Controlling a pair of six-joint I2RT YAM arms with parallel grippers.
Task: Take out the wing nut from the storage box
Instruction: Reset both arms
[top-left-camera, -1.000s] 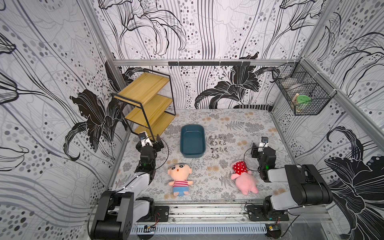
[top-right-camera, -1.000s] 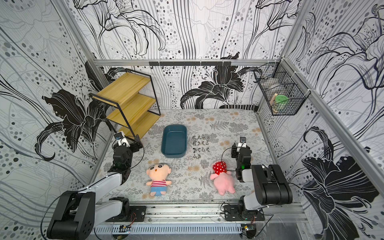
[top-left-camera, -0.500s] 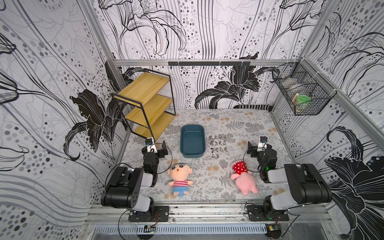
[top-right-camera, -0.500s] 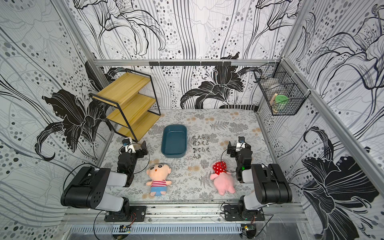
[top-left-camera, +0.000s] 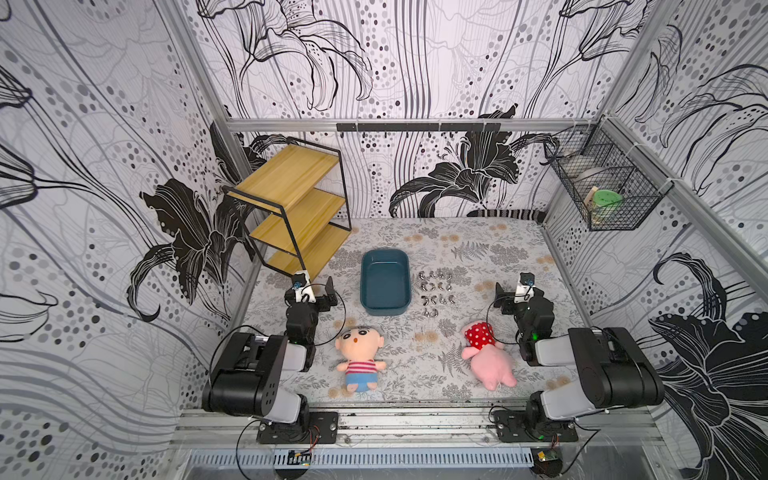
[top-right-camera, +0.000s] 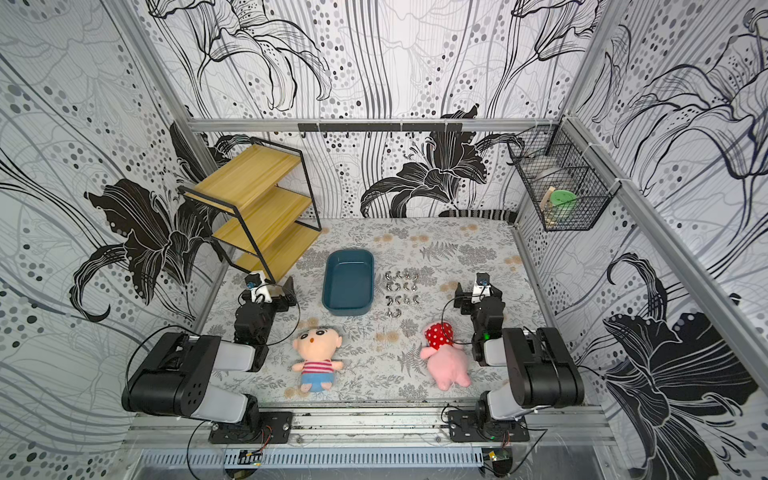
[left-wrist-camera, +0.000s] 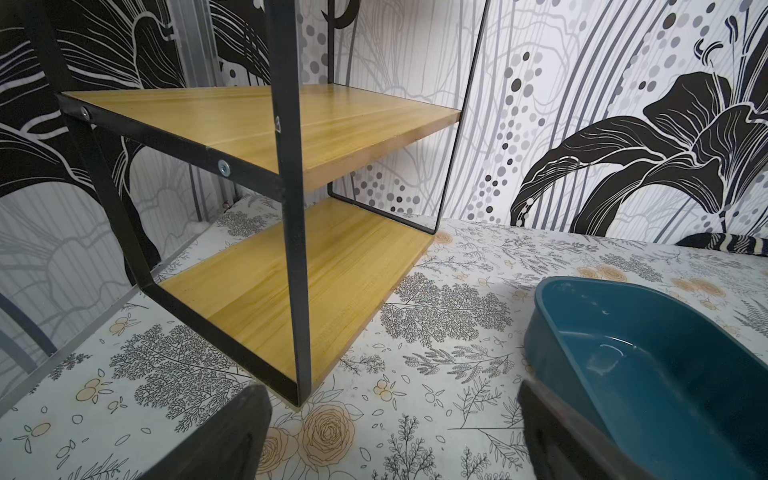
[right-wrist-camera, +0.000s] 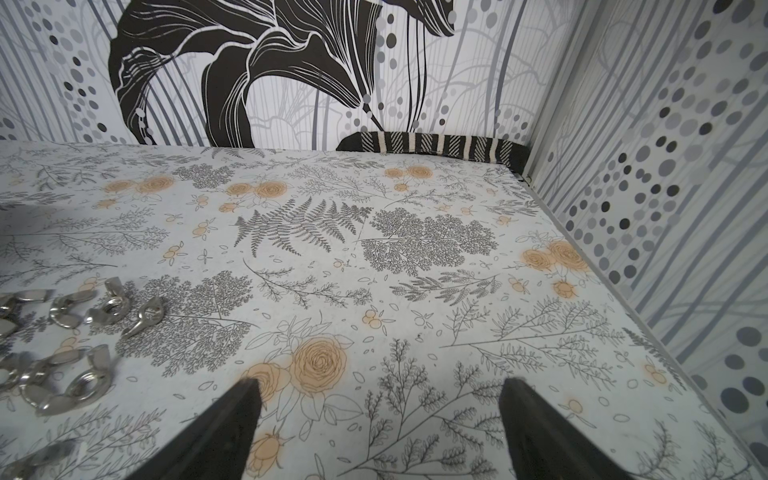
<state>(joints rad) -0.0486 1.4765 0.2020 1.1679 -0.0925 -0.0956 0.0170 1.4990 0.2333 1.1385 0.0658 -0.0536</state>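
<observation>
Lab robot test cell, not a lived-in room: left arm (top-left-camera: 257, 370) and right arm (top-left-camera: 602, 370) bolted to an aluminium rail (top-left-camera: 415, 419), cables exposed, boxed in by printed wall panels (top-left-camera: 415, 62). Props on a floral mat (top-left-camera: 478, 241): plush boy doll (top-left-camera: 359, 353), pink plush (top-left-camera: 488, 361), wooden shelf (top-left-camera: 291, 178); wire basket (top-left-camera: 611, 195) hung at the right wall.

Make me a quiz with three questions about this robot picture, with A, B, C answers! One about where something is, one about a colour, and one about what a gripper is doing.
1. Where are the wing nuts compared with the storage box?
A) inside it
B) on the table beside it
C) under it

2. What colour is the storage box?
A) red
B) yellow
C) dark teal

3. The right gripper is
A) open and empty
B) shut on a wing nut
C) shut on the box's rim

Answers: 1 B, they lie in rows next to the empty box. 2 C, its walls and floor are teal. 3 A, its jaws stand apart with nothing between.
</observation>
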